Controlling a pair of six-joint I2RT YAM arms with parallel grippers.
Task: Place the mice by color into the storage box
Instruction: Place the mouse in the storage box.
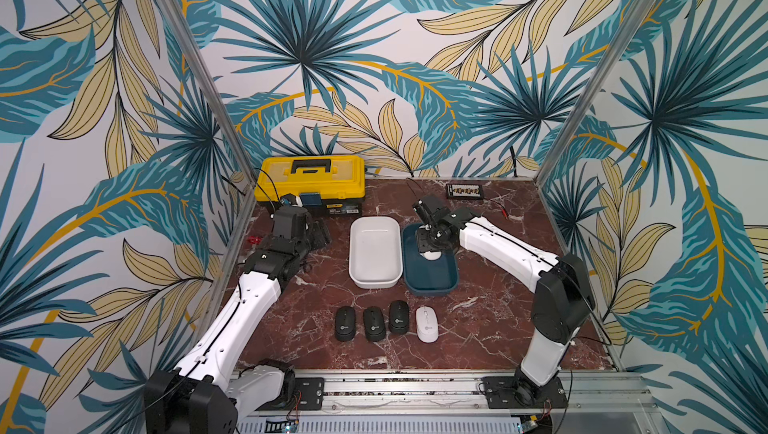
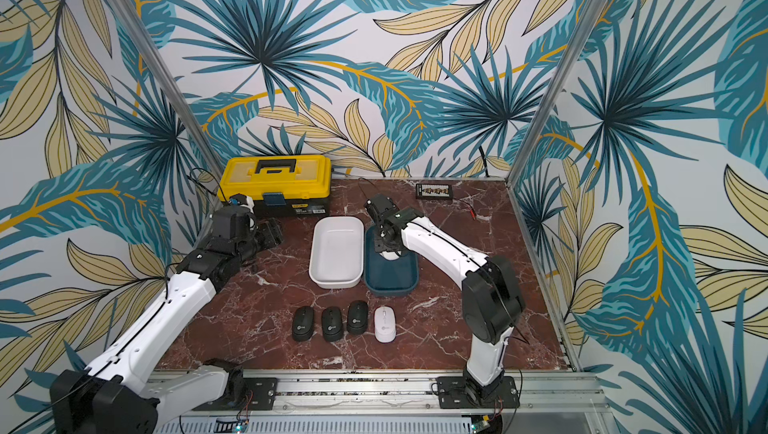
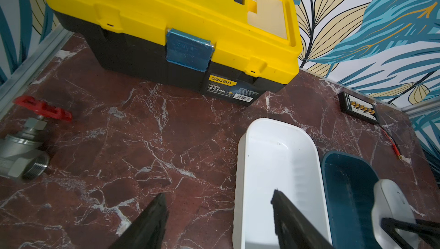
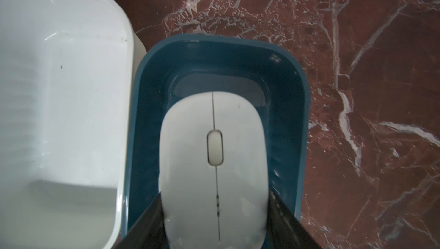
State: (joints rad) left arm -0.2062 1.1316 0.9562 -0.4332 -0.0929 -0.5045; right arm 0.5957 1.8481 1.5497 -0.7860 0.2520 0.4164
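Three black mice (image 1: 373, 323) (image 2: 332, 323) and one white mouse (image 1: 427, 324) (image 2: 385, 324) lie in a row near the table's front. Two storage boxes stand side by side mid-table: a white box (image 1: 374, 253) (image 4: 59, 93) holding nothing, and to its right a dark blue box (image 1: 432, 282) (image 4: 285, 93). My right gripper (image 1: 432, 250) (image 4: 215, 197) is shut on a second white mouse (image 4: 214, 164) (image 3: 390, 202), held above the blue box's far half. My left gripper (image 1: 320, 233) (image 3: 217, 194) hangs open left of the white box, nothing between its fingers.
A yellow and black toolbox (image 1: 311, 178) (image 3: 166, 21) stands at the back left. A metal valve with a red handle (image 3: 23, 155) lies by the left wall. A black connector board (image 1: 465, 192) with a red lead sits at the back right. Walls enclose three sides.
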